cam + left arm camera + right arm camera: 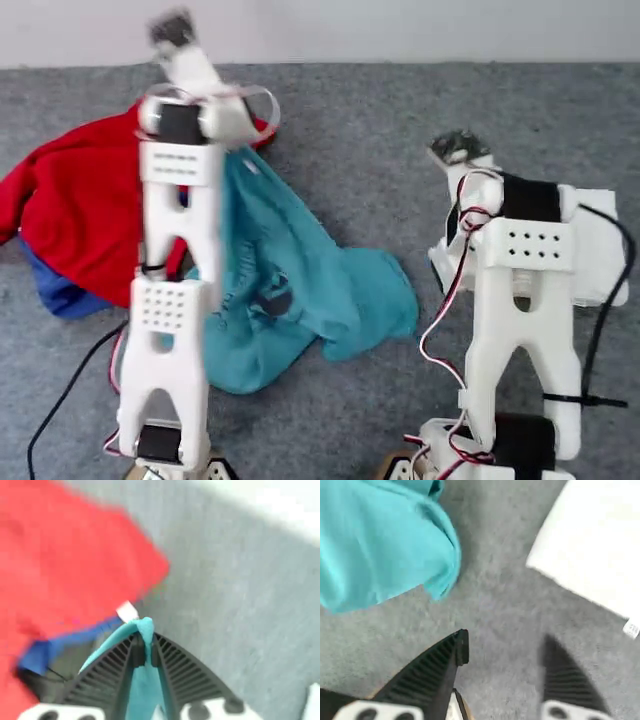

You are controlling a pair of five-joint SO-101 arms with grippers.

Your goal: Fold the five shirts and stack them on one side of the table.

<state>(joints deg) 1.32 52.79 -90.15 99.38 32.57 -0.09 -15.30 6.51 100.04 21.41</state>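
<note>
The two arms stand at the near edge of the table. A grey fuzzy mat (360, 130) covers the table top. A black wire (60, 400) lies on the mat by the foot of the left arm.

A little farther in, the teal shirt (300, 270) lies all crumpled in the middle of the mat. One part of it goes up to the left gripper (144, 642). Its jaws are squeezed tight on a fold of the teal shirt. A small white tag (128, 611) shows just past the tips.

On the right side, the white shirt (600, 240) lies flat and neat, partly under the right arm. The right gripper (506, 640) hangs over bare mat between the teal shirt and the white shirt. Its jaws are spread wide and hold nothing.

Farther back on the left is the red shirt (80, 210), in a loose heap. It touches the teal shirt. A blue shirt (55, 290) peeks out from under the red shirt on its near side.

At the far edge the mat ends at a plain white wall (400, 30).
</note>
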